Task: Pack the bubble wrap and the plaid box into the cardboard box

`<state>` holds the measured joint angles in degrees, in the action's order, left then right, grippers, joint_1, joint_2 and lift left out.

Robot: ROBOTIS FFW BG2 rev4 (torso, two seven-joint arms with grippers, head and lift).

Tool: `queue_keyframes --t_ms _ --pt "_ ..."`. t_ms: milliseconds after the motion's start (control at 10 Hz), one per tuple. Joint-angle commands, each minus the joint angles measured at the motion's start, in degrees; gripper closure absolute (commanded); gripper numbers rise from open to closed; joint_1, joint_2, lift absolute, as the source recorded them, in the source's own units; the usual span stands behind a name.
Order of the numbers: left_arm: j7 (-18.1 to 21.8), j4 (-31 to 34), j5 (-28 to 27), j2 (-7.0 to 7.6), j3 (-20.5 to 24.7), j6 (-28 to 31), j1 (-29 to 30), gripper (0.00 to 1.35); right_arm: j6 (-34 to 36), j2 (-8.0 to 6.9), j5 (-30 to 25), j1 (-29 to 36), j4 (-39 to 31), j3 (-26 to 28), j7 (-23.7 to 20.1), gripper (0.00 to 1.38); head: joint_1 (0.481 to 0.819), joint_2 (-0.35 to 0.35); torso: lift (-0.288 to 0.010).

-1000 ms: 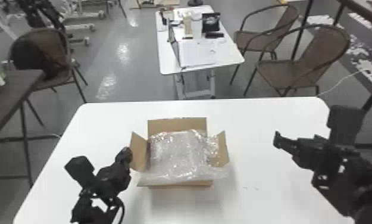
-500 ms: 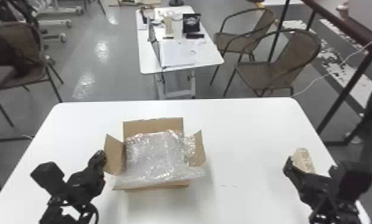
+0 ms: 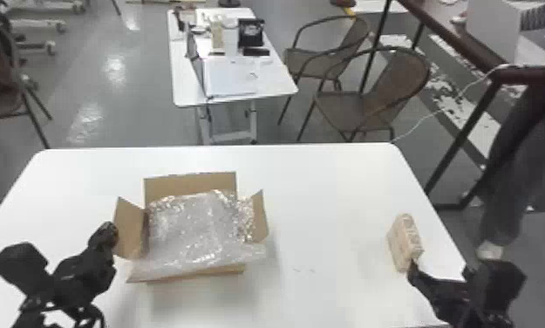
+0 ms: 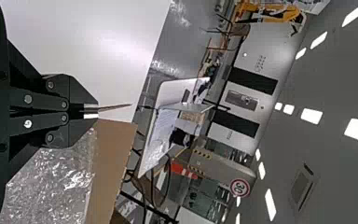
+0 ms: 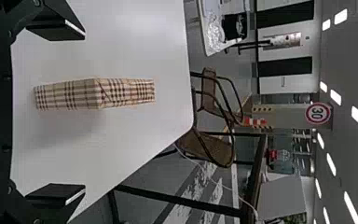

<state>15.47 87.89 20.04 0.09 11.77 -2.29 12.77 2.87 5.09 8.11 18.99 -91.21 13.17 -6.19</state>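
My left gripper (image 3: 109,237) is at the raised left flap of the cardboard box (image 3: 129,229). In the left wrist view, the gripper (image 4: 98,110) is shut on the thin flap edge. Bubble wrap (image 3: 192,231) fills the carton and hangs over its front side. Well to the right, the plaid box (image 3: 403,244) stands on the white table, just beyond my right gripper (image 3: 432,283). Seen from the right wrist, that gripper (image 5: 84,113) is wide open, and the plaid box (image 5: 98,94) lies in line with the space between its fingers, not gripped.
The white table (image 3: 328,187) has free surface between the carton and the plaid box. Past its far edge stand a smaller table (image 3: 280,83) and brown chairs (image 3: 371,104). A dark railing (image 3: 454,168) rises beyond the right edge.
The head view has turned to the right. My right gripper has drawn back toward the robot and outward, and the plaid box has come into sight. The left gripper stays at the flap.
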Motion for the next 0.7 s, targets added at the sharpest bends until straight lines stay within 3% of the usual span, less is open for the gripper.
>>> queue_keyframes --t_ms 0,400,600 --pt "0.0 0.0 0.0 0.0 0.0 0.0 0.0 1.2 -0.1 0.0 -1.8 -4.0 4.8 1.6 -2.0 0.14 0.695 -0.08 0.0" --pt "0.1 0.0 -0.1 0.0 -0.1 0.2 -0.1 1.2 -0.3 -0.44 -6.0 -11.7 14.6 1.5 -8.9 0.14 0.695 -0.075 0.0" --pt "0.3 0.0 -0.1 -0.24 0.3 0.0 0.1 1.2 -0.3 -1.84 -9.0 -13.1 16.4 1.6 -8.9 0.14 0.695 -0.059 0.0"
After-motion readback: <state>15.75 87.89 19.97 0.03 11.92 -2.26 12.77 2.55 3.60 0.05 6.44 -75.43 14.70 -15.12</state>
